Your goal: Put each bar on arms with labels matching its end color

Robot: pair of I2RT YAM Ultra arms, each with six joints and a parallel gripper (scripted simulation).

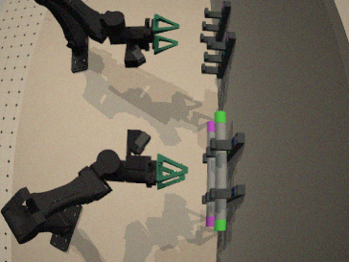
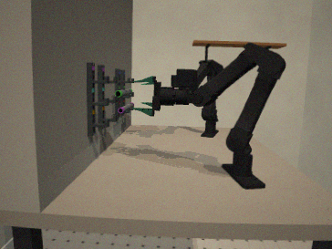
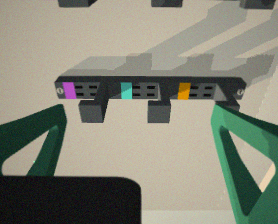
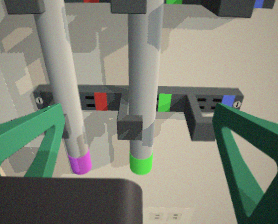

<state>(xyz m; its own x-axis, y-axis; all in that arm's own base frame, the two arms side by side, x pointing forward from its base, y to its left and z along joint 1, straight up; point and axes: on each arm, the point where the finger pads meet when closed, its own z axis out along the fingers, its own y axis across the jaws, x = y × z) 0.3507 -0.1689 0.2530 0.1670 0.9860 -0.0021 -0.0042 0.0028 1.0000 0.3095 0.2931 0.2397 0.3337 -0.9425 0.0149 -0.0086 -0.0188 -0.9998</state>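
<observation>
The right rack holds both bars. The green-ended bar lies on the middle pair of arms, by the green label. The magenta-ended bar lies one pair lower, by the red label. A blue label marks the empty top pair. My right gripper is open and empty, a short way off the bars; they show close up in the right wrist view. My left gripper is open and empty, facing the empty left rack, whose labels are magenta, teal and orange.
The dark wall behind both racks bounds the table on that side. Both arm bases stand on the table top, away from the wall. A wooden shelf hangs above the arms in the exterior view.
</observation>
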